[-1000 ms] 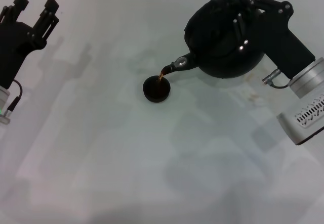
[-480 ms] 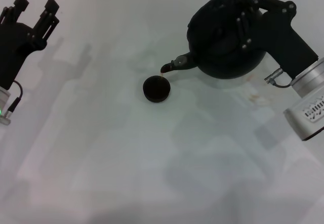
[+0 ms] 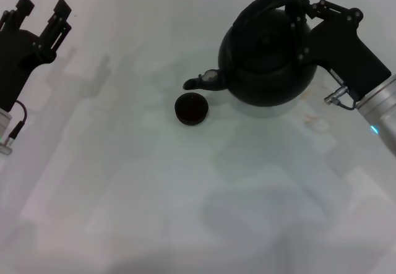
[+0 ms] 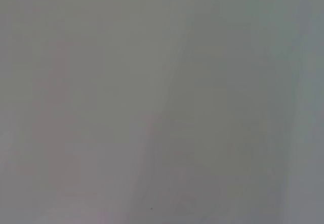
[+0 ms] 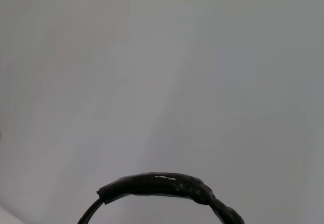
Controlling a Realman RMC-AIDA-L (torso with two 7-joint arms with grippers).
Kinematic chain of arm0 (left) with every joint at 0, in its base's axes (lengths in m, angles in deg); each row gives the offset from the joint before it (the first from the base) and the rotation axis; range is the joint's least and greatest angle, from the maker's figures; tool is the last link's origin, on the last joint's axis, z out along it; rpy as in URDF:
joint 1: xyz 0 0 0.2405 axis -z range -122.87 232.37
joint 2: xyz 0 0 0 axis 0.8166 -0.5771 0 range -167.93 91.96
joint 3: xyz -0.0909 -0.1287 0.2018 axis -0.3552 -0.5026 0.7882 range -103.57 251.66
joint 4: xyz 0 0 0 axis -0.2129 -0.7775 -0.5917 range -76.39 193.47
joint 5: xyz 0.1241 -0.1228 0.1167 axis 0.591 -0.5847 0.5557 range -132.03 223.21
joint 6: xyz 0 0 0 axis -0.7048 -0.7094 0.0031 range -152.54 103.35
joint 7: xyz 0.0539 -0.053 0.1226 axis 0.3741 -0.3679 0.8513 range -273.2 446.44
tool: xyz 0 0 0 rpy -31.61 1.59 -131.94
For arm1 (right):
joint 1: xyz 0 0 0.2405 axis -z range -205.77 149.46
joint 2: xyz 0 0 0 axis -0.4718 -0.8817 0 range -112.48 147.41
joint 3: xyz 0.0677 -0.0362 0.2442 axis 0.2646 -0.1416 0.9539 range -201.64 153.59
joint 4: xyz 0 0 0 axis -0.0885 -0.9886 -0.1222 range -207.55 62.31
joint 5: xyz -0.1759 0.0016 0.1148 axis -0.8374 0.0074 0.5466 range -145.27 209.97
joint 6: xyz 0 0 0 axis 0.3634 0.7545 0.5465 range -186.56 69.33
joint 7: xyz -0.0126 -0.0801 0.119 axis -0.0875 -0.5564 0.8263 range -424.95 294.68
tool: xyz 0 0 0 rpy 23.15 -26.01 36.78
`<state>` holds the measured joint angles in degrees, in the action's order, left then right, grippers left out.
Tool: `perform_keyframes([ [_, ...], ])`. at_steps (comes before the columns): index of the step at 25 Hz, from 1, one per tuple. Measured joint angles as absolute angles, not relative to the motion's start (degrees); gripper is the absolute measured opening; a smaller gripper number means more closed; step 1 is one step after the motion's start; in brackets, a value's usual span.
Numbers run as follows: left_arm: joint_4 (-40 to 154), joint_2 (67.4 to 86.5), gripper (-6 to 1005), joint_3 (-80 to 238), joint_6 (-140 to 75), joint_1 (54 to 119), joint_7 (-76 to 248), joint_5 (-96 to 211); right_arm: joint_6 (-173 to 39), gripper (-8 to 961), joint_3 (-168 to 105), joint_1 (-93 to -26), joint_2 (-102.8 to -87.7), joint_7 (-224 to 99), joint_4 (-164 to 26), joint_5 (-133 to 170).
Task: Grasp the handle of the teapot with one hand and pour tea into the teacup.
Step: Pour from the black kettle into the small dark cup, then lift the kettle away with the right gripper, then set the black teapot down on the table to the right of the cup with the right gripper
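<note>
While the right gripper (image 3: 301, 15) clamps the handle (image 3: 267, 2) to hold the teapot (image 3: 266, 60) near level, its spout just beside the teacup (image 3: 191, 108) so nothing spills, the left gripper (image 3: 42, 13) waits far left, fingers spread.

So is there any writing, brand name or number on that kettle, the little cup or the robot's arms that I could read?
None can be read.
The teapot, its handle and the teacup are plain black, with no marks showing.
The right gripper, holding the handle, and the idle left gripper at the far left of the table show no lettering either.
</note>
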<state>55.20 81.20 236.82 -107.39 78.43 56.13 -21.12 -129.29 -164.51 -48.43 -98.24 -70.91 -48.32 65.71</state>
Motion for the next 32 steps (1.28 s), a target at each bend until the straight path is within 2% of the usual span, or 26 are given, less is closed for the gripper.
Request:
perform_keyframes([
  [12,55.1,81.20,775,236.8,-107.4,78.1,56.0,-21.1,-135.4,117,-162.9,-44.4,-98.02,-50.9,-51.1,67.4],
  [32,55.0,81.12,775,236.8,-107.4,78.4,56.1,-21.1,-129.1,117,-162.5,-44.4,-98.20,-50.5,-56.4,67.5],
])
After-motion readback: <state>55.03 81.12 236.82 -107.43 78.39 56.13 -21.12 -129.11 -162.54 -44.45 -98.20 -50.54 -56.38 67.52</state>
